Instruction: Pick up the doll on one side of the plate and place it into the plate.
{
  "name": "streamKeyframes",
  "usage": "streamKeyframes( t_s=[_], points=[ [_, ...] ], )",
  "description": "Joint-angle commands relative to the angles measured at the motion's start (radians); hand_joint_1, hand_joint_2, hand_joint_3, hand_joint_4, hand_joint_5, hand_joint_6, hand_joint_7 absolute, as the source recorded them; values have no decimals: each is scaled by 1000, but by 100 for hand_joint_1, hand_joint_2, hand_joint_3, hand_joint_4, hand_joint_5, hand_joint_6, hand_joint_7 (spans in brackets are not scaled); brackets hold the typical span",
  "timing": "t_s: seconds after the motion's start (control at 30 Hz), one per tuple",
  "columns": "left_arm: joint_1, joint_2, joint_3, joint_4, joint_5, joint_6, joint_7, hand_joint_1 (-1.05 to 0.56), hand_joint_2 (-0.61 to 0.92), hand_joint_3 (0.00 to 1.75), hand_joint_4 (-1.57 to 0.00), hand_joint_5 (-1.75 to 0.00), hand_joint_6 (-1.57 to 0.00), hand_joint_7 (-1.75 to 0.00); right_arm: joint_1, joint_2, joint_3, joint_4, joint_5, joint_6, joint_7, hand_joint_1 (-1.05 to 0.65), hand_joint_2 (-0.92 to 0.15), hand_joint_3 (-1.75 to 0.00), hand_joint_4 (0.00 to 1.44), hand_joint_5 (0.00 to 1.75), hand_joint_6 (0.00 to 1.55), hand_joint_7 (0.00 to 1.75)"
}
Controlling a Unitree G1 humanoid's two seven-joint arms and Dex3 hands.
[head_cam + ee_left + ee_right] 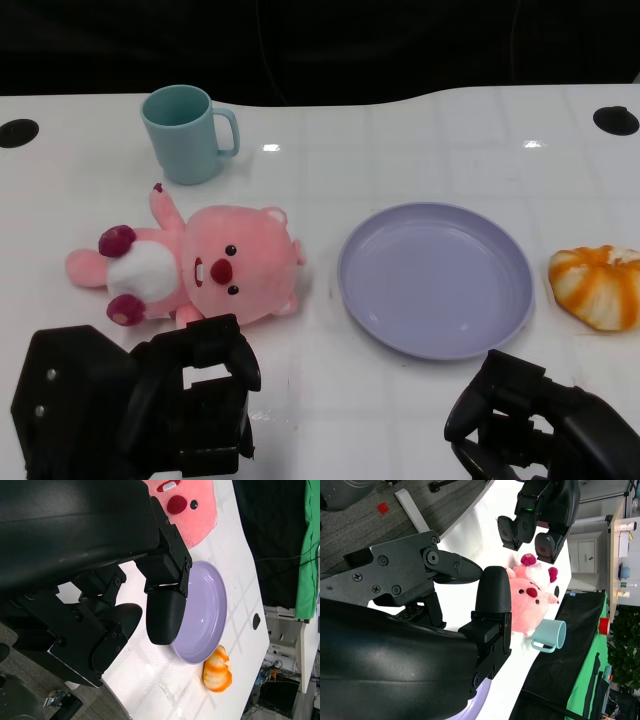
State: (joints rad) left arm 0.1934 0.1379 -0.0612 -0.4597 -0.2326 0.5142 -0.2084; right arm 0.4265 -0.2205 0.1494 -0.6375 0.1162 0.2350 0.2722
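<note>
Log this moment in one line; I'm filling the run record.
stage: before grasp | left hand: closed, near pink doll | right hand: open | plate: empty

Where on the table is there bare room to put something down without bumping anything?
The widest bare stretch lies behind the purple plate, from the teal mug across to the far right. A narrower patch lies in front of the plate, between the left hand and right hand. It is crowded around the pink doll.

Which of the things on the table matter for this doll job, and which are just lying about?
For the job:
pink doll, lying beside the plate
purple plate, nothing in it
left hand, nearest the doll, holding nothing

Lying about:
teal mug, behind the doll
orange striped toy, on the plate's other side
</note>
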Motion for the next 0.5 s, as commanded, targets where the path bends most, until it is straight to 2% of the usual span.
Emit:
streamKeyframes(
  t_s=[0.03,0.5],
  points=[
    [-4,11,7,0,2,-4,-2,-3,42,147,-91,-175,-80,-170,0,-5,-7,-2,4,-2,0,-23,-87,-62,65,175,47,164],
    [-8,10,10,10,2,-15,-3,-3,42,146,-92,-175,-80,-169,-4,-6,-6,2,0,-4,0,-24,-86,-63,65,175,46,164]
  ],
)
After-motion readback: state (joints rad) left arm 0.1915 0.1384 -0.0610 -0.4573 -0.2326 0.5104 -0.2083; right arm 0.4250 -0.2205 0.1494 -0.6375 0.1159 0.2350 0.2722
